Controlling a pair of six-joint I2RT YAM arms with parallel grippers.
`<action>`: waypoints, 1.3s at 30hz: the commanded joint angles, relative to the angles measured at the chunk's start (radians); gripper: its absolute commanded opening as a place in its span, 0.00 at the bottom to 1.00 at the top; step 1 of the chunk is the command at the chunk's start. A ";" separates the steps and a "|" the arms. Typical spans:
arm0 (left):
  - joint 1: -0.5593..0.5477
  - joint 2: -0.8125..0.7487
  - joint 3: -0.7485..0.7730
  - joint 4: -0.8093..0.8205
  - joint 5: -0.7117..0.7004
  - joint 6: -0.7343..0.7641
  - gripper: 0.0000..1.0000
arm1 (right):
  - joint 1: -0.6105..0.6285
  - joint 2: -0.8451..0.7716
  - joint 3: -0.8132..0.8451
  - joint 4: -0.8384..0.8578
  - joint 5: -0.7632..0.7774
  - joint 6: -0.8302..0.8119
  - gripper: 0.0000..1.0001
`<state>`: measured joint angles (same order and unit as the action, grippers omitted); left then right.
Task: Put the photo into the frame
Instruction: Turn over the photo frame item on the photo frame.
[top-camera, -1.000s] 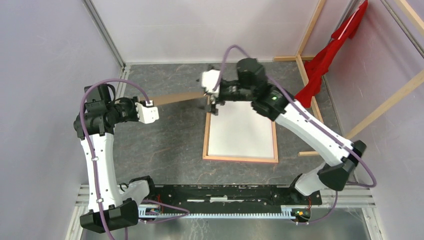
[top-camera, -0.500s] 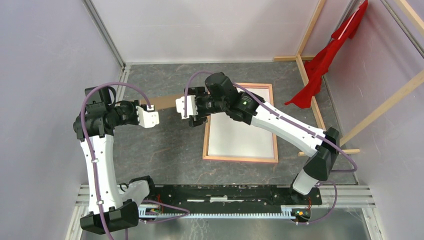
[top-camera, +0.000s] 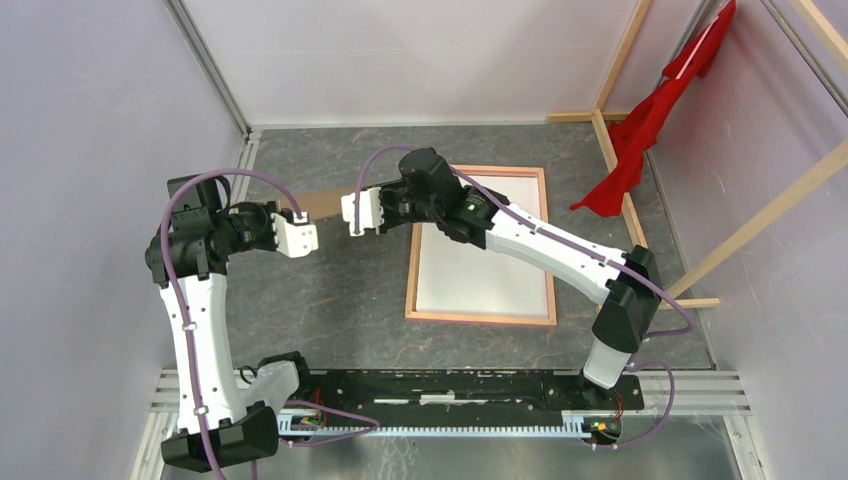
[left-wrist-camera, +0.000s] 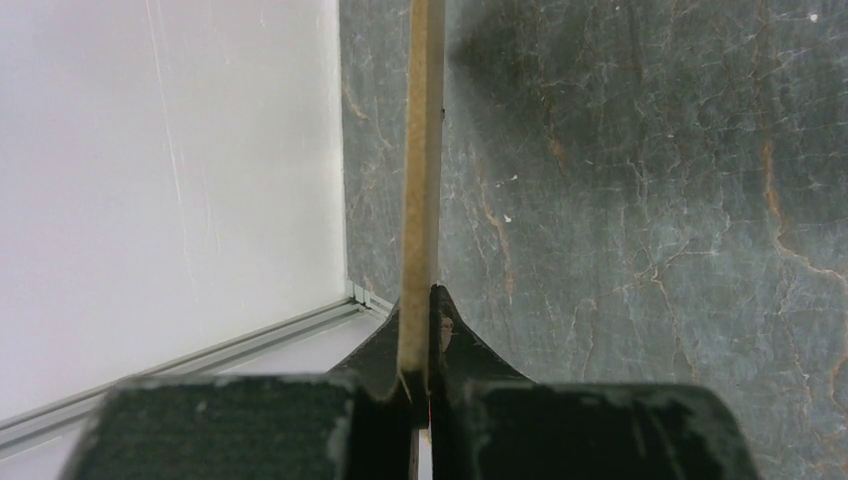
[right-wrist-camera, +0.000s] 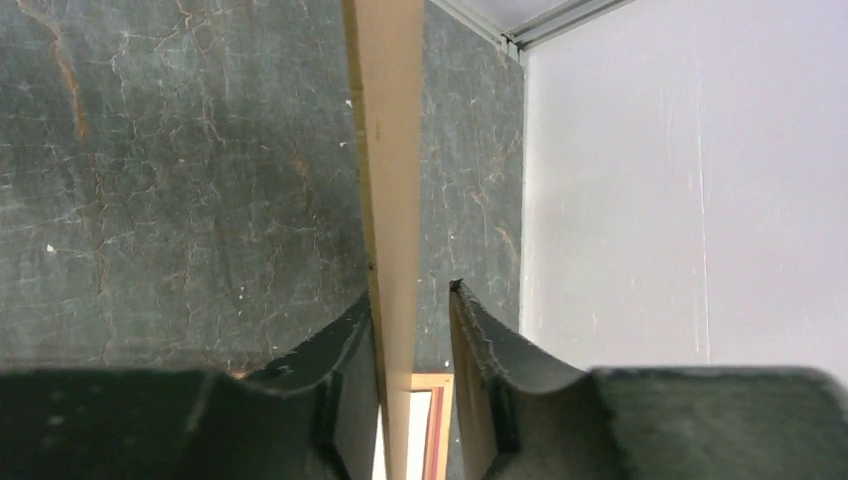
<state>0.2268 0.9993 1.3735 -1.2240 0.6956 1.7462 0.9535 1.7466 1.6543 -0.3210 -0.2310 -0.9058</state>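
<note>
Right end effector (right-wrist-camera: 410, 300) slid left from the frame (top-camera: 480, 319), now loose around the photo (top-camera: 325, 203). Left end effector (left-wrist-camera: 420, 300) pinches it.

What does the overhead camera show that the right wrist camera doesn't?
Only the overhead: the whole frame lying flat on the table, and a red cloth at the far right. Only the right wrist: the gap between the photo and one finger of the right end effector. Both: the photo's brown edge, the grey table, a bit of the frame.
</note>
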 joint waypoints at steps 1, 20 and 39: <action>-0.006 -0.033 0.016 0.121 0.047 0.007 0.07 | 0.002 -0.008 -0.012 0.106 0.003 -0.012 0.32; -0.004 -0.070 -0.009 0.883 0.074 -0.857 1.00 | -0.091 -0.022 -0.019 0.460 0.026 0.433 0.00; -0.003 0.095 0.169 0.885 -0.218 -1.480 1.00 | -0.581 -0.164 -0.019 0.535 -0.220 1.675 0.00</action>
<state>0.2268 1.0573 1.5455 -0.2279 0.5056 0.3401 0.4721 1.6924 1.6592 0.0990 -0.3431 0.4210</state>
